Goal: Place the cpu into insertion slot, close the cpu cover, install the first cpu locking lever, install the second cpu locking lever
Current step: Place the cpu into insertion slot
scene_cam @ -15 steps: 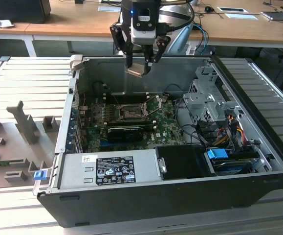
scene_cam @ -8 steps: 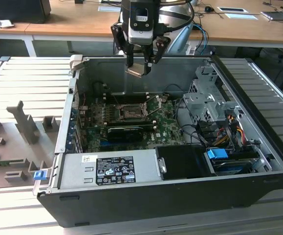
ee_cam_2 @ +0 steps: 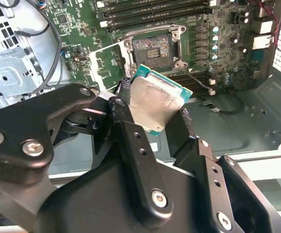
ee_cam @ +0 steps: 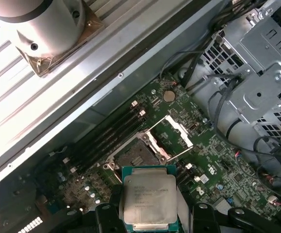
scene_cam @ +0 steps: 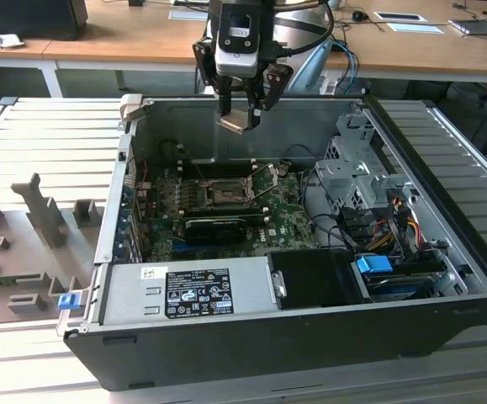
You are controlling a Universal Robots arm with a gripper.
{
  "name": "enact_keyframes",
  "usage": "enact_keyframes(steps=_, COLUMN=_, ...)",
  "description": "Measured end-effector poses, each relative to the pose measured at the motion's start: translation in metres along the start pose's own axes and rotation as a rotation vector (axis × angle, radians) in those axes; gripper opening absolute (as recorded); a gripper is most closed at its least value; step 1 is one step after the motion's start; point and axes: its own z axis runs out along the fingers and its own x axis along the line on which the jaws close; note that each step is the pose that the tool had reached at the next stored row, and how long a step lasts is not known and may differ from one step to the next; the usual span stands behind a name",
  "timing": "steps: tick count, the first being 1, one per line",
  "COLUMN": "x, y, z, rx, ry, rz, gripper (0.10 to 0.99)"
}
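My gripper (scene_cam: 237,118) hangs above the open computer case, shut on the cpu (scene_cam: 233,121), a small square chip with a pale metal top. In the second wrist view the cpu (ee_cam_2: 155,104) (ee_cam: 149,196) sits tilted between the black fingers (ee_cam_2: 130,141), well above the board. The insertion slot (scene_cam: 224,192) (ee_cam_2: 152,48) (ee_cam: 133,158) lies bare on the green motherboard below, with nothing in it. The cpu cover (ee_cam_2: 106,65) (ee_cam: 172,133) stands swung open beside the slot. Thin locking levers (scene_cam: 264,178) stick up around the socket.
A grey power supply (scene_cam: 184,290) spans the case's near side. A metal drive cage (scene_cam: 352,168) and bundled cables (scene_cam: 386,227) fill the exterior view's right. Long black memory slots (ee_cam: 106,136) run beside the socket. A black card (scene_cam: 218,225) lies just in front of it.
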Motion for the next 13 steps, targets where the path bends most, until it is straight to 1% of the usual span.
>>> enact_keyframes(steps=13, x=0.0000, y=-0.0001, z=0.0006, rx=-0.003, ry=-0.0127, rz=0.142, gripper=0.529)
